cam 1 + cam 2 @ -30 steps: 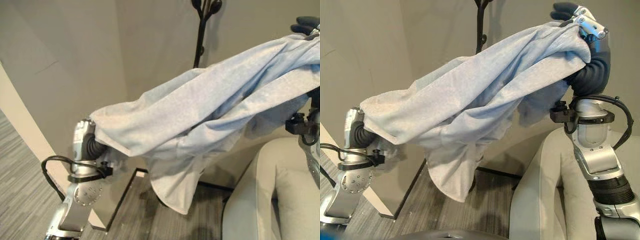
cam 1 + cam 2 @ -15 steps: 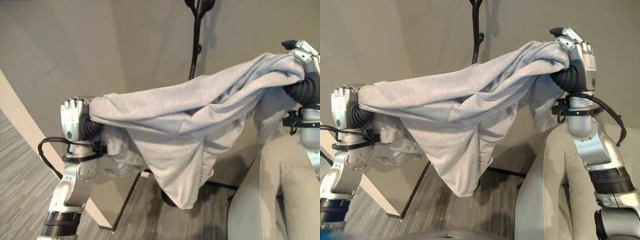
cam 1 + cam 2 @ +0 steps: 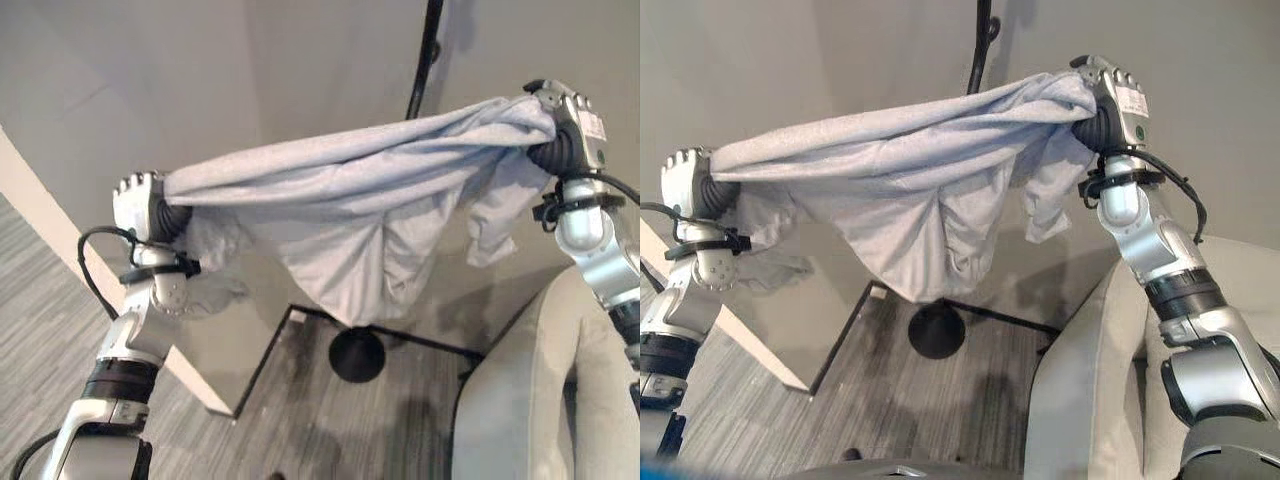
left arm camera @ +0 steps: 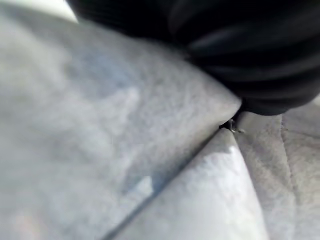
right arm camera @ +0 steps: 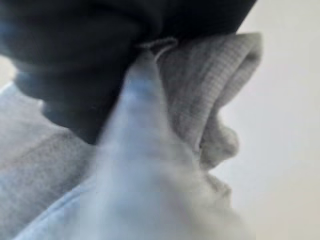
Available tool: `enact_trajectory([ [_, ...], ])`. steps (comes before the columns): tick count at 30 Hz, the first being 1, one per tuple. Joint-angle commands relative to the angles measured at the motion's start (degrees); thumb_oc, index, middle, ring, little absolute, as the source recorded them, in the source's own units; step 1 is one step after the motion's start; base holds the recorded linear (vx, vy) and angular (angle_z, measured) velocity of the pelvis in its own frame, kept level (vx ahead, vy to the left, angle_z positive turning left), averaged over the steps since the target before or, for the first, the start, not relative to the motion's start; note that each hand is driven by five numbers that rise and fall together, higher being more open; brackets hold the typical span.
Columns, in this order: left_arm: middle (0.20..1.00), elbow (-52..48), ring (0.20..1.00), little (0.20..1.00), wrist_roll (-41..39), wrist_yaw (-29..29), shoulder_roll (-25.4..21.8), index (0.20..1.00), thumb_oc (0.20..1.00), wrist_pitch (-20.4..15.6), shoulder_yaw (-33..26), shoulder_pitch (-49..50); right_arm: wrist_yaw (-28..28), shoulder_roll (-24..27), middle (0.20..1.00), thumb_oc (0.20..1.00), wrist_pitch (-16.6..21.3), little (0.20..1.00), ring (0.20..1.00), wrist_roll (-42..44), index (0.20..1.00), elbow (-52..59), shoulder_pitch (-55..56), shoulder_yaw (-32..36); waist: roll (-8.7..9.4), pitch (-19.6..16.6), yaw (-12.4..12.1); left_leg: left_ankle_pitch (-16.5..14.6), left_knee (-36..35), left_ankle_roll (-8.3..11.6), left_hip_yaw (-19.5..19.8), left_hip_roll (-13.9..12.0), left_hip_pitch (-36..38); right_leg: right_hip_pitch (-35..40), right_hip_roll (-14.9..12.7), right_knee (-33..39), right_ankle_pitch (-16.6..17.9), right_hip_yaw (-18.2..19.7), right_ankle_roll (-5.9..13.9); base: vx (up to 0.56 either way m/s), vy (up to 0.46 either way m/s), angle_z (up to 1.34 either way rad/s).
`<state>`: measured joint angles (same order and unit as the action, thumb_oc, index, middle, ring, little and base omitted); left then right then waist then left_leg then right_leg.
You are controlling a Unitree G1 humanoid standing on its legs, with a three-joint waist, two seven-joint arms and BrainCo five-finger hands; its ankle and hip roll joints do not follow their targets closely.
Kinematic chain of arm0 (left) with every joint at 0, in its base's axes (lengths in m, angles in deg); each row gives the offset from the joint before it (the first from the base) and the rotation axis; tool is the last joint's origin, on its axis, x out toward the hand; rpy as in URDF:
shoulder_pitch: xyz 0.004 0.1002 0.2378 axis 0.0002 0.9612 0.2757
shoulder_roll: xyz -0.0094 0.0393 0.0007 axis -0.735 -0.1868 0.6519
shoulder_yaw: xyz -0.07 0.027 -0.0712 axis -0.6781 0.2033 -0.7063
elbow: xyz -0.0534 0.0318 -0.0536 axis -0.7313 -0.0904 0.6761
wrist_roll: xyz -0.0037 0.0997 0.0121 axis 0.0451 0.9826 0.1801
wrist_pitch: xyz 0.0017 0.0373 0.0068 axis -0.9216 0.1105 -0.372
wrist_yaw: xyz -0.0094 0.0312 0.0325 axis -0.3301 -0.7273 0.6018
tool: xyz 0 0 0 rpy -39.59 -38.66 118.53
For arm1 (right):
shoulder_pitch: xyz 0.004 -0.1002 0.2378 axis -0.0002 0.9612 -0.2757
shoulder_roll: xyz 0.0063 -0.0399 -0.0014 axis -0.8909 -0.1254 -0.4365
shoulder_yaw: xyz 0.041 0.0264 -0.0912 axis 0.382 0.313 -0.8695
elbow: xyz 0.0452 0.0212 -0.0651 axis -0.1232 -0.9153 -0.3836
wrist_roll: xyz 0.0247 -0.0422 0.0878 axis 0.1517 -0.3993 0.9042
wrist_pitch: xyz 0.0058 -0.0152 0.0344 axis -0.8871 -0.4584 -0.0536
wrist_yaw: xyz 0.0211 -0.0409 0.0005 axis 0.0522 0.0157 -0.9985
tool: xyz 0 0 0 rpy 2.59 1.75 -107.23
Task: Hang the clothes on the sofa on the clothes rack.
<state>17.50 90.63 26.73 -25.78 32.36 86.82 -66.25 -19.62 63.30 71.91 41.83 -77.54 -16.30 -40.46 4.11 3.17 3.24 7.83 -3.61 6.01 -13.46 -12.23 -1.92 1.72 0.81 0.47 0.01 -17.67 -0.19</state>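
Two silver-grey jointed arms with dark bands. Each wrist wears a dark ribbed cover; the left hand (image 3: 135,200) and right hand (image 3: 1118,100) have silver backs, the right bearing a small label.

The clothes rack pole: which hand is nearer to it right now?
Right. The right hand holds its end of the grey garment up beside the clothes rack pole; the left hand grips the other end, far off to the side.

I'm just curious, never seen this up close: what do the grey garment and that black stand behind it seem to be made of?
The garment looks like soft knit cotton jersey, matte pale grey: it sags in loose folds, and the right wrist view shows a ribbed edge. The stand looks like black-painted metal, a thin pole on a round base; that could also be plastic.
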Motion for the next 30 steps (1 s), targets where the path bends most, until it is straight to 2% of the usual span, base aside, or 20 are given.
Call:
enact_trajectory([
  [1,0.200,-0.5,0.200,0.200,-3.1,3.5,-1.3,0.200,0.200,0.0,-2.5,-3.7,3.5,2.2,0.200,0.200,-1.3,0.200,0.200,2.5,0.200,-0.5,-2.6,3.7,0.48,-1.2,-1.0,-13.5,13.3,0.36,-0.1,-2.3,1.7,-3.3,-6.5,-10.5,-9.7,-1.0,2.53,0.04,0.039,0.31],
  [2,0.200,-0.8,0.200,0.200,-3.1,3.7,-0.8,0.200,0.200,-0.1,-2.6,-3.2,3.7,2.1,0.200,0.200,-1.2,0.200,0.200,2.6,0.200,-0.2,-2.3,4.1,0.54,-1.0,-1.4,-14.7,14.6,-0.01,1.5,-0.7,0.9,-3.1,-6.9,-10.5,-9.7,-0.9,2.67,0.03,0.040,0.22],
  [3,0.200,-1.5,0.200,0.200,-3.1,3.7,-0.3,0.200,0.200,-0.1,-3.0,-2.5,3.5,2.0,0.200,0.200,-1.1,0.200,0.200,2.9,0.200,0.1,-2.5,4.4,0.73,-0.6,-2.0,-16.1,16.0,-0.46,3.9,2.8,-0.7,-3.0,-7.4,-10.8,-9.5,-1.1,2.90,0.03,0.038,0.21],
  [4,0.200,-1.6,0.200,0.200,-3.1,3.7,-0.3,0.200,0.200,-0.1,-3.0,-2.5,3.5,2.0,0.200,0.200,-1.1,0.200,0.200,2.9,0.200,0.1,-2.5,4.4,0.75,-0.6,-1.9,-16.2,16.1,-0.54,4.0,2.9,-0.8,-3.1,-7.5,-10.9,-9.5,-1.1,2.96,0.02,0.045,0.18],
  [7,0.200,-4.0,0.200,0.200,-2.4,3.7,0.3,0.200,0.200,-0.2,-4.5,-0.2,2.9,1.6,0.200,0.200,-0.8,0.200,0.200,3.0,0.200,0.4,-2.6,4.5,0.83,-0.1,-2.9,-16.9,16.0,-2.28,6.7,8.1,-2.9,-3.6,-7.3,-12.1,-9.2,-0.7,3.17,0.01,0.084,0.07],
  [10,0.200,-4.6,0.200,0.200,-1.5,3.7,0.4,0.200,0.200,-0.2,-5.6,1.8,2.5,0.6,0.200,0.200,-1.1,0.200,0.200,3.3,0.200,0.5,-1.9,5.2,1.11,-0.5,-2.9,-17.5,16.5,-4.17,6.0,8.7,-2.6,-3.6,-7.1,-13.7,-9.9,0.1,3.80,0.08,0.112,-0.11],
  [16,0.200,-7.2,0.200,0.200,-0.8,3.5,2.0,0.200,0.200,-0.1,-7.8,5.9,1.6,-1.0,0.200,0.200,-1.4,0.200,0.200,2.7,0.200,2.4,2.9,7.3,1.74,-0.9,-3.3,-19.1,14.4,-6.95,3.9,10.2,1.5,-3.6,-9.8,-19.9,-10.6,-0.1,6.17,0.11,0.148,-0.13],
  [17,0.200,-7.8,0.200,0.200,-0.8,3.5,2.2,0.200,0.200,-0.1,-8.3,7.0,1.2,-1.5,0.200,0.200,-1.9,0.200,0.200,2.4,0.200,2.8,3.7,7.7,1.78,-0.2,-3.5,-20.3,14.1,-8.15,3.3,11.0,3.5,-4.8,-11.3,-25.2,-8.9,0.0,7.85,0.09,0.177,-0.18],
  [18,0.200,-7.9,0.200,0.200,-0.8,3.5,2.2,0.200,0.200,-0.1,-8.4,7.1,1.2,-1.6,0.200,0.200,-1.9,0.200,0.200,2.3,0.200,2.9,3.7,7.7,1.93,-0.2,-3.6,-19.9,13.9,-8.29,3.1,11.2,3.4,-5.1,-11.5,-25.4,-8.7,0.2,7.86,0.08,0.166,-0.23],
  [19,0.200,-8.3,0.200,0.200,-0.8,3.5,2.2,0.200,0.200,0.1,-8.6,7.7,1.1,-1.8,0.200,0.200,-2.2,0.200,0.200,1.9,0.200,3.1,3.9,7.7,1.97,0.3,-3.7,-20.5,14.1,-9.25,2.9,11.7,4.2,-5.8,-12.5,-28.6,-7.1,0.5,8.83,0.03,0.099,-0.29],
  [22,0.200,-8.6,0.200,0.200,-0.4,3.4,2.9,0.200,0.200,0.2,-8.6,8.6,1.0,-2.9,0.200,0.200,-2.5,0.200,0.200,0.8,0.200,3.7,5.7,8.5,1.25,0.9,-3.2,-21.5,13.5,-11.08,2.6,12.5,6.9,-8.2,-14.6,-36.1,-3.1,0.7,9.61,0.07,0.134,-0.27],
  [23,0.200,-8.6,0.200,0.200,-0.4,3.4,2.9,0.200,0.200,0.2,-8.6,8.6,1.0,-2.9,0.200,0.200,-2.5,0.200,0.200,0.8,0.200,3.9,5.9,8.6,1.34,0.9,-3.3,-21.4,13.3,-11.16,2.6,12.6,7.0,-8.3,-14.8,-36.3,-3.1,0.8,9.68,0.08,0.073,-0.26],
  [25,0.200,-8.2,0.200,0.200,-0.1,3.6,2.8,0.200,0.200,0.2,-8.7,8.7,1.1,-3.2,0.200,0.200,-2.5,0.200,0.200,0.0,0.200,4.2,6.4,8.9,1.38,0.5,-3.3,-21.6,12.0,-11.10,2.3,12.9,8.2,-8.7,-16.7,-35.2,-1.9,0.7,9.76,0.05,0.010,-0.17],
  [26,0.200,-8.2,0.200,0.200,-0.1,3.6,2.7,0.200,0.200,0.2,-8.7,8.8,1.1,-3.3,0.200,0.200,-2.5,0.200,0.200,0.0,0.200,4.2,6.5,8.9,1.40,0.6,-3.3,-21.8,11.8,-11.16,2.3,13.0,8.6,-8.5,-16.7,-35.4,-2.2,0.9,10.04,0.05,-0.083,-0.14],
  [27,0.200,-8.0,0.200,0.200,-0.1,3.5,2.3,0.200,0.200,0.0,-8.7,8.7,1.3,-3.1,0.200,0.200,-2.7,0.200,0.200,-0.3,0.200,4.5,6.2,9.3,1.08,-0.1,-3.3,-21.1,9.8,-10.07,2.7,12.4,8.6,-8.5,-19.0,-27.7,-2.1,1.1,9.47,0.04,-0.076,-0.12],
  [28,0.200,-8.0,0.200,0.200,-0.1,3.5,2.3,0.200,0.200,0.0,-8.6,8.7,1.3,-3.1,0.200,0.200,-2.7,0.200,0.200,-0.3,0.200,4.5,6.2,9.3,0.96,-0.1,-3.2,-21.0,9.7,-10.03,2.7,12.3,8.6,-8.3,-18.8,-27.2,-1.9,1.0,9.43,0.03,-0.127,-0.03],
  [29,0.200,-8.0,0.200,0.200,-0.2,3.6,2.3,0.200,0.200,-0.1,-8.7,8.6,1.6,-3.0,0.200,0.200,-2.8,0.200,0.200,-0.3,0.200,4.4,6.0,9.5,0.99,-0.2,-3.2,-20.9,9.3,-9.55,2.8,12.1,8.6,-8.1,-19.4,-22.9,-1.0,1.3,9.51,0.03,-0.159,0.06],
  [30,0.200,-8.1,0.200,0.200,-0.5,3.9,2.3,0.200,0.200,-0.4,-8.7,8.0,2.1,-2.6,0.200,0.200,-3.0,0.200,0.200,-0.4,0.200,4.2,6.0,9.9,1.41,-0.5,-2.9,-20.4,8.7,-8.62,3.0,12.1,8.4,-8.6,-21.1,-14.8,2.4,2.7,10.25,0.03,-0.150,0.02],
])
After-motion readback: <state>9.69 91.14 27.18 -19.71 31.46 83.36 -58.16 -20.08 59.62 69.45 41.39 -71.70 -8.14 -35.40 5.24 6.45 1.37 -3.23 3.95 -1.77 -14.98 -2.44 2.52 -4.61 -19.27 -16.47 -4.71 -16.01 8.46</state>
